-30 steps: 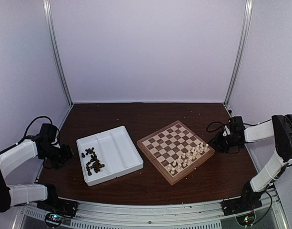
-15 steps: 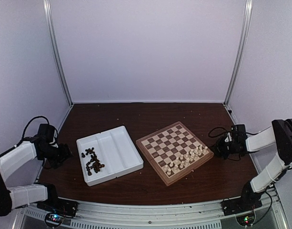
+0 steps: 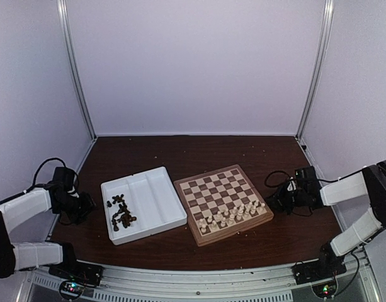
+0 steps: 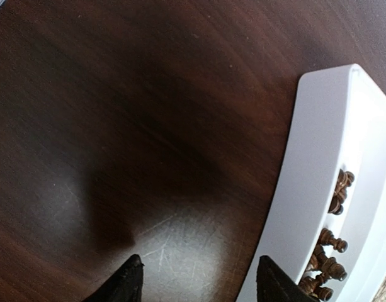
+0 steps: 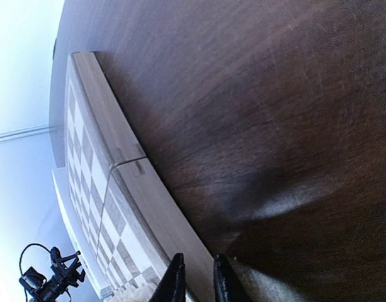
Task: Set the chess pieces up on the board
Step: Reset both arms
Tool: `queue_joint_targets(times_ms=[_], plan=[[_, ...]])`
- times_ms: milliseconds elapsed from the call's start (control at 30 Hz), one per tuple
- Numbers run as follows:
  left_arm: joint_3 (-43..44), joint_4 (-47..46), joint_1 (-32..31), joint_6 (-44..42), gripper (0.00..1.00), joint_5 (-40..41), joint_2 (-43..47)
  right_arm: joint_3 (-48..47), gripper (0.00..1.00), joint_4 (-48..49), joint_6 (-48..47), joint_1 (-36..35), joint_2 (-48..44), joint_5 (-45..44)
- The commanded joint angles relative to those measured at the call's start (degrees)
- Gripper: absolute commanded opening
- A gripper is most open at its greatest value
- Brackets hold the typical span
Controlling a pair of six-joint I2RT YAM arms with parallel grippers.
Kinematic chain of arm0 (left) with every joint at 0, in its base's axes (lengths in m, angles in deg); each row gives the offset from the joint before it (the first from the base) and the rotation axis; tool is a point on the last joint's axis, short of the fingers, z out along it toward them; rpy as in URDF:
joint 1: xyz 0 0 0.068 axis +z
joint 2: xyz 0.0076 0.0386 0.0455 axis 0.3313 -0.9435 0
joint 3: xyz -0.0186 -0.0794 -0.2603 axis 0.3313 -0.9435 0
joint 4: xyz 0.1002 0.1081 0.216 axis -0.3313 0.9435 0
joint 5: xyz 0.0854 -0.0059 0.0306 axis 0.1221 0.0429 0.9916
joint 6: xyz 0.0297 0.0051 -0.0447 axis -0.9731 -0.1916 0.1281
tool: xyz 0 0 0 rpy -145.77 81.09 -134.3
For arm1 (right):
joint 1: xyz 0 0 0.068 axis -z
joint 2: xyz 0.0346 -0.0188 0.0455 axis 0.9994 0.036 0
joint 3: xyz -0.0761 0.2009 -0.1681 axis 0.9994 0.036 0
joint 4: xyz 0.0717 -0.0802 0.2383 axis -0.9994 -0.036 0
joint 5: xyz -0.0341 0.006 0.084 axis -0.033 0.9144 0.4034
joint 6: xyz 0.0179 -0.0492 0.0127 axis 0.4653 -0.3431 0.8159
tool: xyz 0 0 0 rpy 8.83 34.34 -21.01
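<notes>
The right pincer [image 5: 198,283] sits low on the tabletop [image 3: 199,154], right at the light wood rim of the board [image 5: 111,145]. Its fingers are drawn almost together, and as far as the wrist view shows there is nothing between them. That closeness is the main hazard. Any sideways drift could push the board across the tabletop and tip the cream pieces [image 3: 233,212], which stand crowded in the rows along the board's near right side. They look slim and top-heavy, so a small jolt might be enough.

The left pincer [image 4: 199,289] hangs wide open and empty over bare tabletop, just outside the left wall of the white tray [image 3: 160,200]. The dark pieces [image 3: 120,212] lie in a loose jumble in the tray's left compartment, several apparently on their sides and touching one another. A reach there risks clipping the tray wall and sliding the tray. It could also pinch two pieces at once, or grip one askew so that it cannot be stood upright.

The board's far left rows are bare. Between them and the dark pieces come the tray's two dividers, its middle and right compartments and its right wall, which sits just beside the board's left corner. A carried piece must clear them all.
</notes>
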Motion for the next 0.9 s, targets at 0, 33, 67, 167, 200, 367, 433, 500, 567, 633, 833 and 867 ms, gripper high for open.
queue_joint_targets(times_ms=[0, 33, 67, 167, 200, 367, 433, 500, 567, 633, 833, 867], plan=[[-0.85, -4.64, 0.56, 0.84, 0.59, 0.29, -2.7, -1.48, 0.2, -4.54, -2.33, -0.54, -4.56, -3.19], [-1.02, -5.53, 0.57, 0.72, 0.58, 0.03, -3.44, -2.74, 0.22, -7.37, -4.03, -0.41, -5.51, -4.33], [-1.19, -6.53, 0.55, 0.67, 0.57, -0.21, -4.05, -3.98, 0.24, -10.33, -5.79, -0.11, -6.48, -5.42], [-1.75, -10.09, 0.58, 0.88, 0.56, -1.77, -6.58, -7.49, 0.28, -18.22, -10.7, 1.31, -9.47, -8.55], [-1.78, -11.32, 0.53, 1.0, 0.55, -2.45, -7.71, -8.32, 0.29, -20.31, -12.2, 1.91, -10.45, -9.68], [-1.8, -18.23, 0.41, 2.53, 0.53, -6.9, -14.33, -12.17, 0.34, -28.85, -20.96, 3.94, -17.52, -18.56], [-1.61, -20.99, 0.23, 3.16, 0.53, -8.4, -17.01, -12.73, 0.37, -30.53, -24.14, 4.07, -21.5, -22.85], [-0.64, -22.79, -0.27, 3.4, 0.53, -9.25, -19.87, -12.64, 0.43, -30.88, -26.62, 4.18, -24.52, -26.95], [0.63, -23.78, -0.99, 3.21, 0.53, -9.73, -22.06, -12.16, 0.51, -30.08, -29.06, 4.17, -26.78, -30.5], [2.16, -23.8, -1.14, 2.63, 0.53, -9.91, -23.58, -11.73, 0.53, -28.74, -30.69, 4.17, -28.3, -32.13], [6.91, -18.85, -1.14, -0.92, 0.57, -4.26, -22.34, -12.57, 0.69, -26.46, -33.98, 4.17, -28.69, -32.37], [7.34, -17.86, -1.12, -1.61, 0.58, -2.12, -21.22, -12.48, 0.73, -25.79, -34.54, 4.17, -28.6, -32.72]])
